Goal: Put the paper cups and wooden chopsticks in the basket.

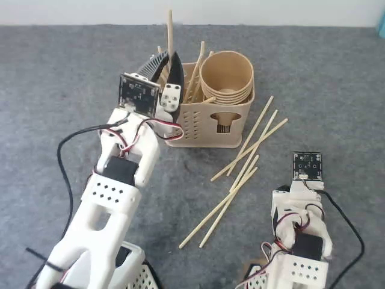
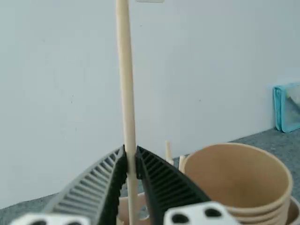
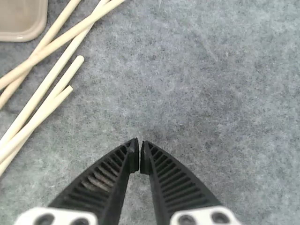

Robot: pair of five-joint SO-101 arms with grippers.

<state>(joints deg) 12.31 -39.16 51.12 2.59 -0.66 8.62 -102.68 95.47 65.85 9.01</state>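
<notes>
One chopstick [image 1: 170,30] is held at the basket [image 1: 204,129]; more are left on the mat.

In the high view, the stacked paper cups [image 1: 227,75] are seen inside the basket with a few sticks beside them, so the cup part is judged done. Several loose chopsticks [image 1: 240,174] lie on the grey mat [image 1: 60,78] just beside it. In the left wrist view, the left gripper [image 2: 131,161] is clamped on the upright chopstick. In the right wrist view, the right gripper [image 3: 139,157] is kept together and empty, near the loose chopsticks.

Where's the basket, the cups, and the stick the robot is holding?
Basket [image 1: 192,127]: high view, front wall.
Cups [image 1: 227,72]: high view, inside top cup.
Held stick [image 2: 125,84]: left wrist view, upper shaft.
</notes>
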